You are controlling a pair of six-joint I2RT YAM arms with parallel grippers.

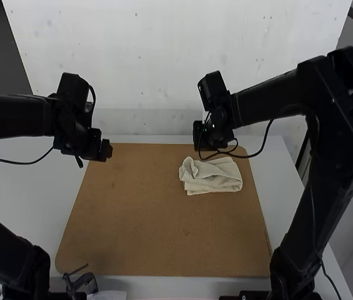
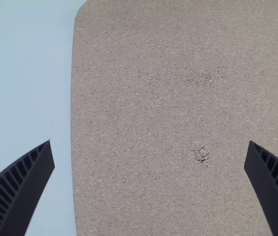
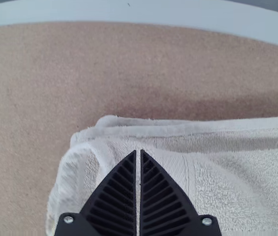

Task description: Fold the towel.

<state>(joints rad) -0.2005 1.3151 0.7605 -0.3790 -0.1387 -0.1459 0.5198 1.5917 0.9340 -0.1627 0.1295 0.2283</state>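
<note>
Right claw (image 3: 138, 150) pressed together over your loosely folded towel (image 3: 247, 177), left claw (image 2: 149, 142) spread; lower the right one unopened and you may rumple the layers.

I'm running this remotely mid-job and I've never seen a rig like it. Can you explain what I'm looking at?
This is a robot with two black arms, the left arm and the right arm, each ending in two-finger jaws. The high view looks forward and down from above and behind them. Each wrist view comes from a camera on one arm and shows that arm's own jaws.

A brown board lies on the white table. Toward the board's far right lies the pale towel, in rumpled layers.

The left arm's jaws stand wide open over the board, holding nothing. The right arm's jaws are together above the towel; I can't see any cloth pinched between them.
</note>
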